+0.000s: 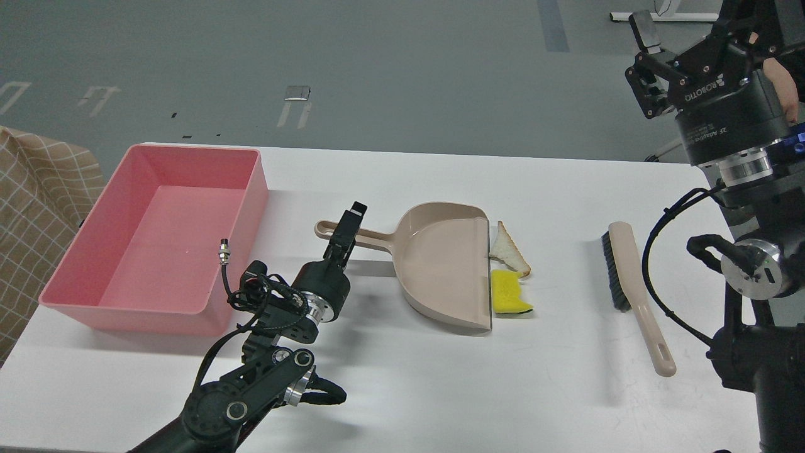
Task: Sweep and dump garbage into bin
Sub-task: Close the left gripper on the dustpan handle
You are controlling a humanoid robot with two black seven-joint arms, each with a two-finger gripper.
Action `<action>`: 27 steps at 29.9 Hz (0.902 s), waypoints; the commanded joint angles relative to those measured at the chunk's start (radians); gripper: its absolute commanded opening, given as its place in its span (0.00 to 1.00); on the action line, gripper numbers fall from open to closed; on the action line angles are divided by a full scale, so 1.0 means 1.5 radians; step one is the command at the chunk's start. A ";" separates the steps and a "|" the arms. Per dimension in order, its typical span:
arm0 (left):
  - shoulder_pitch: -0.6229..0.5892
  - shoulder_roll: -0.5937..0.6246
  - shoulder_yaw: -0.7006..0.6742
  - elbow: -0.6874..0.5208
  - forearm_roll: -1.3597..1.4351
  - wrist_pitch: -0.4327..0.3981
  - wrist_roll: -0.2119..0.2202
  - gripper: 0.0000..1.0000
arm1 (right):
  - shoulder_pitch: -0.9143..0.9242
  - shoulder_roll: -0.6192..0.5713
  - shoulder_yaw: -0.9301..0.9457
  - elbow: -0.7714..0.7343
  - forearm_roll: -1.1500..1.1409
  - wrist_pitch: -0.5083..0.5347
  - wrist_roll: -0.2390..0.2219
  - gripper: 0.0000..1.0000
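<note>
The garbage lies on the white table just right of the dustpan's mouth: a triangular bread half-slice [507, 250] and, in front of it, a yellow sponge with green backing [508, 301]. The pink bin [157, 236] stands at the left and is empty. The beige dustpan [443, 264] lies flat with its handle [371, 237] pointing left. My left gripper [349, 228] is at that handle, dark and seen edge-on, so its fingers cannot be told apart. My right gripper [640, 66] is raised at the top right, open and empty, well above a beige brush [635, 289].
The brush lies lengthwise on the table's right side, bristles facing left. My right arm's body [755, 270] fills the right edge. A checked cloth [38, 207] lies left of the bin. Bare table shows in front of the dustpan.
</note>
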 commanded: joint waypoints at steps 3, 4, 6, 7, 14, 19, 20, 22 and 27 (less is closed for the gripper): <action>-0.011 0.000 0.025 0.016 0.000 0.013 -0.001 0.94 | -0.001 0.000 0.003 0.000 0.000 0.000 0.000 1.00; -0.012 0.000 0.025 0.018 0.000 0.013 -0.001 0.93 | -0.001 0.000 0.004 0.000 0.000 0.001 0.000 1.00; -0.012 0.000 0.025 0.019 0.000 0.013 -0.001 0.91 | -0.001 0.000 0.004 0.000 0.000 0.000 0.000 1.00; -0.013 0.000 0.025 0.024 0.000 0.013 -0.001 0.90 | -0.002 0.000 0.005 0.000 0.000 0.001 0.000 1.00; -0.020 -0.001 0.025 0.028 0.000 0.012 -0.002 0.76 | -0.002 0.000 0.006 0.000 0.001 0.001 0.000 1.00; -0.029 -0.005 0.025 0.047 -0.001 0.012 -0.001 0.70 | -0.002 0.000 0.006 0.000 0.001 0.001 0.000 1.00; -0.030 -0.005 0.025 0.051 0.000 0.012 -0.001 0.70 | -0.002 0.000 0.006 0.001 0.001 0.001 0.000 1.00; -0.032 -0.006 0.025 0.057 0.000 0.012 -0.002 0.69 | -0.002 0.000 0.006 0.000 0.001 0.001 0.000 1.00; -0.032 -0.007 0.029 0.059 0.000 0.009 -0.001 0.55 | -0.003 0.000 0.006 0.000 0.001 0.001 0.000 1.00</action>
